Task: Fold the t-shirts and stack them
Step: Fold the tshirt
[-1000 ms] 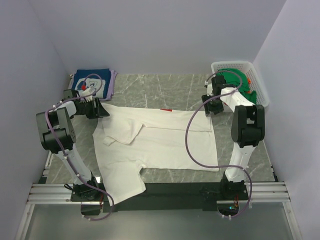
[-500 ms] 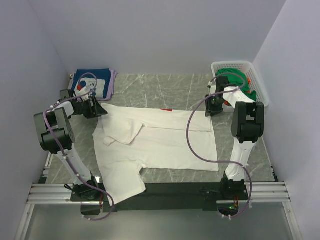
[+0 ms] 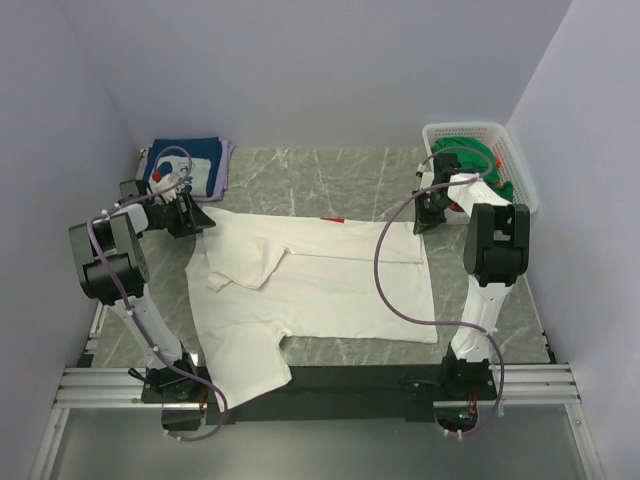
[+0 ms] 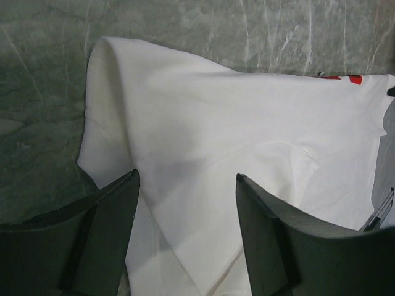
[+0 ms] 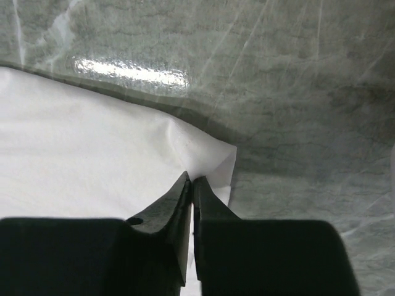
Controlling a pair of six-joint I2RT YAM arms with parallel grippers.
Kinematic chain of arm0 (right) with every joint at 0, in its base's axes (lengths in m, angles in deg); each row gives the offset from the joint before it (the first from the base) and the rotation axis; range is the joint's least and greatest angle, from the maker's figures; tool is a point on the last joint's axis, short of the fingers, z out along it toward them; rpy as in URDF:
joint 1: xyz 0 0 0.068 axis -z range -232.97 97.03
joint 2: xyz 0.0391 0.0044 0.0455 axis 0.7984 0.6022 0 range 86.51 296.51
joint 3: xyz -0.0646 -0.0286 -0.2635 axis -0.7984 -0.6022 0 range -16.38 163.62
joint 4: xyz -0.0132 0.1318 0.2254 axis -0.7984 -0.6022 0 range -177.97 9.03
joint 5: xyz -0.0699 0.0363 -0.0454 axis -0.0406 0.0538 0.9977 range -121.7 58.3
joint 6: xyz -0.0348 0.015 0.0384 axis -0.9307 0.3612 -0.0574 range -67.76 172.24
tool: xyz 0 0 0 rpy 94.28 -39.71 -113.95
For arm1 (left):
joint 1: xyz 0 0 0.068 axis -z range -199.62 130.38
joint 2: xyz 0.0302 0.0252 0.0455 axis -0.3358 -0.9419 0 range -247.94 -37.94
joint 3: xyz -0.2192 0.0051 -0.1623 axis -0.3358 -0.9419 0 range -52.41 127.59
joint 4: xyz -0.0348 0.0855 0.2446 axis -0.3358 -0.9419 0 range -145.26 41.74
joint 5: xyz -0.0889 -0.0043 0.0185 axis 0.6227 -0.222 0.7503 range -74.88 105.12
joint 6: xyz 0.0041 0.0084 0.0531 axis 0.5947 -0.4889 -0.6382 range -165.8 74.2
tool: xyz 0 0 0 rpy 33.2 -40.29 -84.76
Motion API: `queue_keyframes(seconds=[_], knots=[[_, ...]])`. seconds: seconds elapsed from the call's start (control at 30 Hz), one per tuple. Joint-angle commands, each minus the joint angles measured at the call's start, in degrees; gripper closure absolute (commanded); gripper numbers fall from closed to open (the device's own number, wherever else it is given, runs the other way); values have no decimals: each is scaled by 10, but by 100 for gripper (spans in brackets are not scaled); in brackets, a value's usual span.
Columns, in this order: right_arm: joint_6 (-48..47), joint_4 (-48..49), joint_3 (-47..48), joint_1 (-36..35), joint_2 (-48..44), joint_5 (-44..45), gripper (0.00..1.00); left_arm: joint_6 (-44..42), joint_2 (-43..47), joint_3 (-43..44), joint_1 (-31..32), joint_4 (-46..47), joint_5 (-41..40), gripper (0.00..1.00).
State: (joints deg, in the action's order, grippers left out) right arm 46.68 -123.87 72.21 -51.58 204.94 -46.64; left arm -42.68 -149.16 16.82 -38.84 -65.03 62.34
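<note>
Light: bright, even, overhead; top view sharp, soft shadows.
Glare: white streak on table [image 5: 278, 92], rt wrist view.
Shadow: dark band under white t-shirt [image 5: 92, 154] edge.
Focus: left gripper [image 4: 186, 176] near lens, dark, soft-edged.

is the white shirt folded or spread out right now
Partly folded: the white t-shirt lies flat across the table, its far side and one sleeve folded over the body. The right fingers pinch one corner.

Top view high, looking down, 2 wrist views close above white t-shirt [image 3: 330, 285] far corners, shared with top
</note>
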Motion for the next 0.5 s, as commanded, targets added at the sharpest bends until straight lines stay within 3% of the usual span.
queue_keyframes(seconds=[0.0,0.07,0.47], knots=[[-2,-4,15,2,-15,-10,95,12,-10,13,-4,20,10,31],[-2,-2,16,2,-13,-8,100,10,-18,17,-4,17,7,31],[-10,42,37,3,-3,76,100,19,-46,32,-20,15,-53,30]])
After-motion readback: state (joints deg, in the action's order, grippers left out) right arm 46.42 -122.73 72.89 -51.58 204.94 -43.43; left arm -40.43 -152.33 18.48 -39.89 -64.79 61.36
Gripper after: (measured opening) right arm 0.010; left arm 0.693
